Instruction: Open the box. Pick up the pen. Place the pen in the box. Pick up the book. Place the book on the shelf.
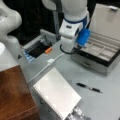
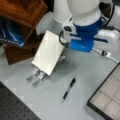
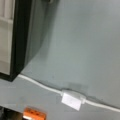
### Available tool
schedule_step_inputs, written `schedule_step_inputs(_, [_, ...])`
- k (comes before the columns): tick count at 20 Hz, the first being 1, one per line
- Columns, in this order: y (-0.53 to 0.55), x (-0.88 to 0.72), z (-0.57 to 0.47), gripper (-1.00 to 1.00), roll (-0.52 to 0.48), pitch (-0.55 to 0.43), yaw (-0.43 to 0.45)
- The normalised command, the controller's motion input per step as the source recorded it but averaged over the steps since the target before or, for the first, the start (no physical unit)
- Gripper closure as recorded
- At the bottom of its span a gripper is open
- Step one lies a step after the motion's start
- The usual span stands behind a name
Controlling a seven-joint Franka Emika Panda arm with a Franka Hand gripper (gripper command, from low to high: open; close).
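Observation:
The box [image 1: 93, 63] stands open at a front view's right, its lid [image 1: 107, 20] raised and the beige compartments bare. One corner of the box [image 2: 107, 100] shows in a front view, and its black rim [image 3: 17, 37] shows in the wrist view. The pen [image 1: 88, 88] lies on the grey table in front of the box, touching nothing; it shows as the pen [image 2: 68, 89] in a front view too. The book [image 1: 56, 92] [image 2: 48, 52] leans on a silver stand. The shelf [image 1: 12, 95] [image 2: 22, 12] is beside it. My gripper [image 1: 67, 47] hangs by the box's left corner, above the table.
A white cable with a small block [image 1: 50, 61] [image 3: 72, 100] runs across the table under the arm. A dark recessed tray [image 1: 37, 50] with an orange piece [image 1: 48, 50] [image 3: 33, 113] sits at the back. The slatted stand [image 2: 36, 76] props the book.

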Motion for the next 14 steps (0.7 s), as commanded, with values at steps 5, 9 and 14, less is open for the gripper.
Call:
schedule_step_inputs(5, [-0.01, 0.52, -0.03, -1.0, -0.354, 0.066, 0.644])
schedule_step_inputs(9, [0.12, 0.5, -0.09, -1.0, -0.214, 0.0, 0.613])
schedule_step_inputs(14, [0.06, 0.44, -0.17, -1.0, -0.114, -0.009, 0.523])
